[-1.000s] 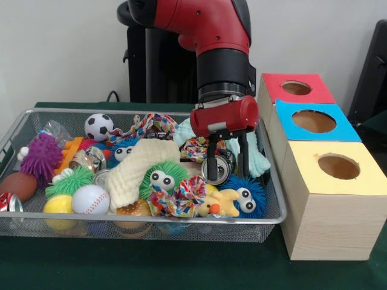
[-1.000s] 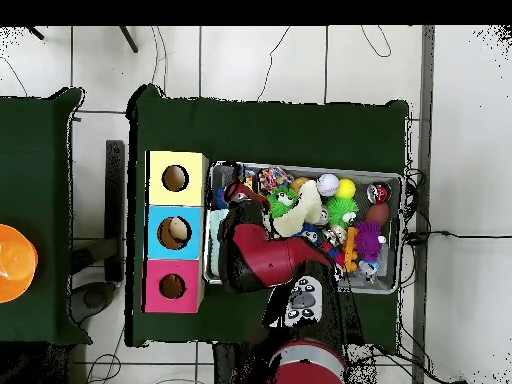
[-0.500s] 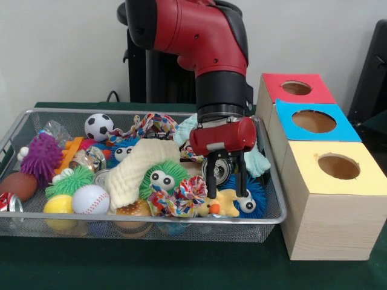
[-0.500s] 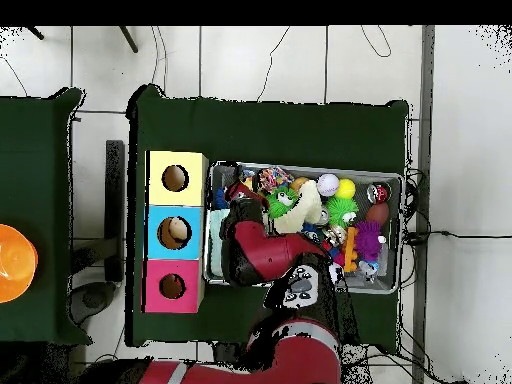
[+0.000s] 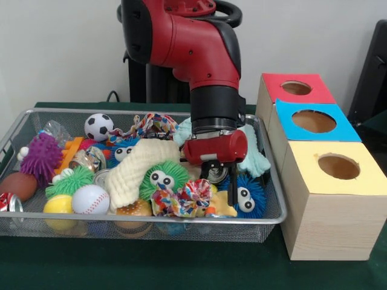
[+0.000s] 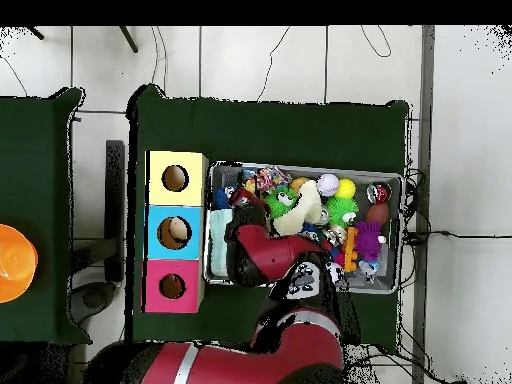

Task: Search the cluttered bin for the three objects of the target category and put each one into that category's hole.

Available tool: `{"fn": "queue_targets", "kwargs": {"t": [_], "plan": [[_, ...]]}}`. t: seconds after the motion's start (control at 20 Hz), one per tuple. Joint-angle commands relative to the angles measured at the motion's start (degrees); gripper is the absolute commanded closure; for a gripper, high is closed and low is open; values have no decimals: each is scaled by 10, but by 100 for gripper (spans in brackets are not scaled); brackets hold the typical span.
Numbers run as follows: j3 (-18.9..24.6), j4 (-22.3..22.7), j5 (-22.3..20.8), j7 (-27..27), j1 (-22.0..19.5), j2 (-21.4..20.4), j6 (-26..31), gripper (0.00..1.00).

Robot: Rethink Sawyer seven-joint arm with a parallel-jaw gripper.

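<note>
**Now reaching into the clutter**

Left of the gripper (image 5: 219,192) lies a fabric toy (image 5: 181,199); its parted fingers straddle the yellow duck (image 5: 222,206), nothing held. Grasping step, likely: closing, then carrying right to the holes (image 5: 338,166).

Even, bright, soft indoor light

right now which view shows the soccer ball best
The front view: the soccer ball sits unobstructed at the bin's far rim, its black and white patches plain. In the overhead view I cannot pick it out among the clutter beside the arm.
</note>
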Motion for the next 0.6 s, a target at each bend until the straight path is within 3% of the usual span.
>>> {"fn": "queue_targets", "kwargs": {"t": [0.05,0.6], "plan": [[90,-19,-54,7,-56,19,118,0],[107,-13,-57,-1,-67,12,132,0]]}}
